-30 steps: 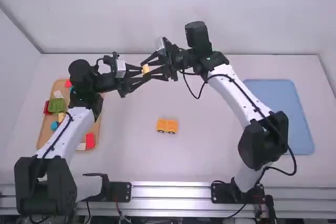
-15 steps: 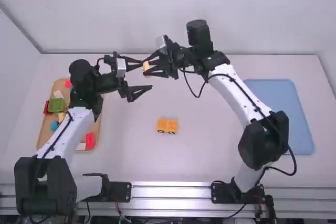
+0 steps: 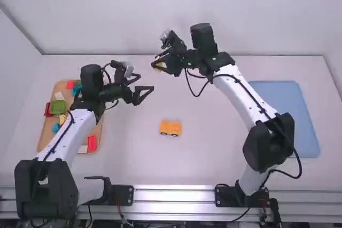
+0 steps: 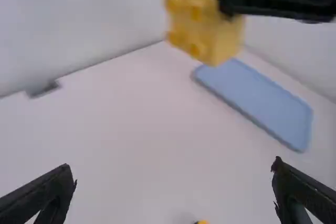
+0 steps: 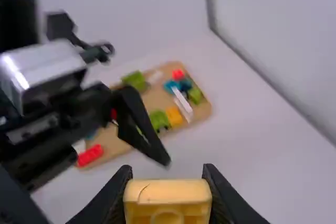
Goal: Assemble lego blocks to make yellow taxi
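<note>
High over the back of the table, my right gripper (image 3: 158, 63) is shut on a yellow block (image 3: 157, 64). In the right wrist view the right gripper (image 5: 167, 198) pinches the yellow block (image 5: 167, 203) from both sides. My left gripper (image 3: 144, 87) stands open and apart from it, with nothing between its fingers. The left wrist view has the left gripper (image 4: 173, 182) spread wide, the yellow block (image 4: 207, 27) with its studs farther off. An orange-yellow wheeled car base (image 3: 170, 128) rests on the table's middle.
A wooden tray (image 3: 47, 126) with red, green, blue, white and yellow blocks lies at the left, beneath the left arm. A blue tray (image 3: 286, 113) lies at the right, beside the right arm.
The left gripper has opened, let go of the yellow block and moved lower. The right gripper has turned and shifted slightly right with the block.
</note>
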Controlling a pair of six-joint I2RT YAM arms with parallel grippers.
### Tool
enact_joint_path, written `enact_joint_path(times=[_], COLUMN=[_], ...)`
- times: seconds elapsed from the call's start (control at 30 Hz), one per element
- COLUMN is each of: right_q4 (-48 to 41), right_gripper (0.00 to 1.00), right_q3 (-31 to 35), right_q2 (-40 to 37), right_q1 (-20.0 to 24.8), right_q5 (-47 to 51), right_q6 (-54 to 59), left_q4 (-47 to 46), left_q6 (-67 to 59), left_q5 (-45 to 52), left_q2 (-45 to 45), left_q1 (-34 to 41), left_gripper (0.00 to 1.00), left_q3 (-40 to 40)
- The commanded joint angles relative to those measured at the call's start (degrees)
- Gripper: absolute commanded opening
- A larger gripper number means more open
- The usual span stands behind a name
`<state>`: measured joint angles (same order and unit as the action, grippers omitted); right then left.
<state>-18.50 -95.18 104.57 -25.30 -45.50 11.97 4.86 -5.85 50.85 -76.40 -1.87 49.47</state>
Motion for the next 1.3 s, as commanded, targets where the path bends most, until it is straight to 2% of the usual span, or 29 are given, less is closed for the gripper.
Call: enact_joint_path(times=[0.0, 0.13, 0.27, 0.33, 0.5, 0.63, 0.8, 0.87, 1.03, 1.27], right_q4=[-1.86, -4.74, -5.75, -5.99, -7.04, -9.73, -10.21, -9.84, -9.64, -6.32], right_gripper=[0.10, 0.09, 0.08, 0.08, 0.08, 0.09, 0.09, 0.09, 0.09, 0.09], right_q3=[-1.57, -1.57, -1.57, -1.57, -1.51, -1.51, -1.51, -1.51, -1.51, -1.51], right_q2=[-1.99, -3.48, -4.17, -4.17, -4.02, -4.02, -4.02, -4.00, -4.02, -4.00], right_q1=[-1.60, -3.10, -2.95, -1.27, 3.04, 4.26, 3.45, 3.43, 2.45, 1.57], right_q5=[10.14, 9.94, 0.87, -7.23, -23.65, -28.00, -30.01, -30.23, -32.20, -32.57], right_q6=[-0.35, 4.02, 8.79, 11.17, 16.24, 21.88, 24.35, 25.07, 28.76, 26.84], left_q4=[-1.07, -1.97, -2.67, -0.85, 5.05, 11.72, 19.52, 20.61, 22.16, 25.62], left_q6=[-0.87, -1.38, -9.73, -13.70, -11.74, -6.58, 0.74, 4.22, 5.27, 7.58], left_q5=[-9.84, -8.33, 4.92, 12.61, 21.35, 26.86, 25.99, 22.67, 23.89, 25.29], left_q2=[-0.26, -0.20, -0.22, -0.22, -0.22, -0.22, -0.22, -0.22, -0.22, -0.22], left_q1=[0.37, 0.35, 0.33, 0.33, -0.22, -0.17, 1.16, 1.25, 1.49, 1.88], left_gripper=[0.99, 0.99, 0.99, 0.99, 0.99, 0.99, 0.99, 0.99, 0.99, 0.99], left_q3=[-0.37, 0.13, 1.22, 1.14, 1.14, 1.14, 1.11, 1.11, 1.09, 1.09])
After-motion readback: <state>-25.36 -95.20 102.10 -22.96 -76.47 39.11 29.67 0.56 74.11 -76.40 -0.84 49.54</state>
